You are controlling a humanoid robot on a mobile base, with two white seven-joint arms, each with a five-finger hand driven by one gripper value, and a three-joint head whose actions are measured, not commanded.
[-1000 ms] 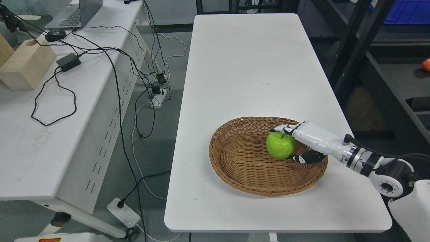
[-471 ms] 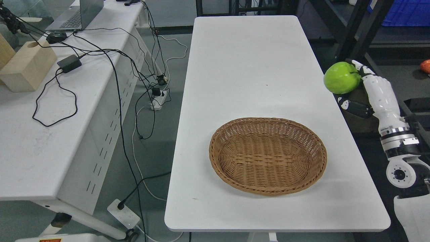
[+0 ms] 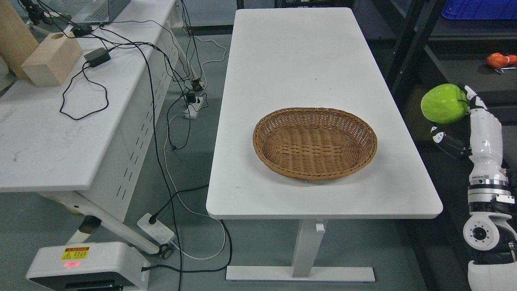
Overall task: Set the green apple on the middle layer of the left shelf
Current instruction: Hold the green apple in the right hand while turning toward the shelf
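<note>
The green apple (image 3: 443,103) is held aloft by the right hand (image 3: 470,121), whose fingers (image 3: 473,100) are curled against the fruit's far side while the dark-tipped thumb (image 3: 444,139) is stretched out below it. To the hand's left, past the edge of the white counter (image 3: 307,60), the wicker basket (image 3: 315,142) is seen. Behind and above the hand, a dark shelf (image 3: 464,68) is set with an orange object (image 3: 500,60) on it.
</note>
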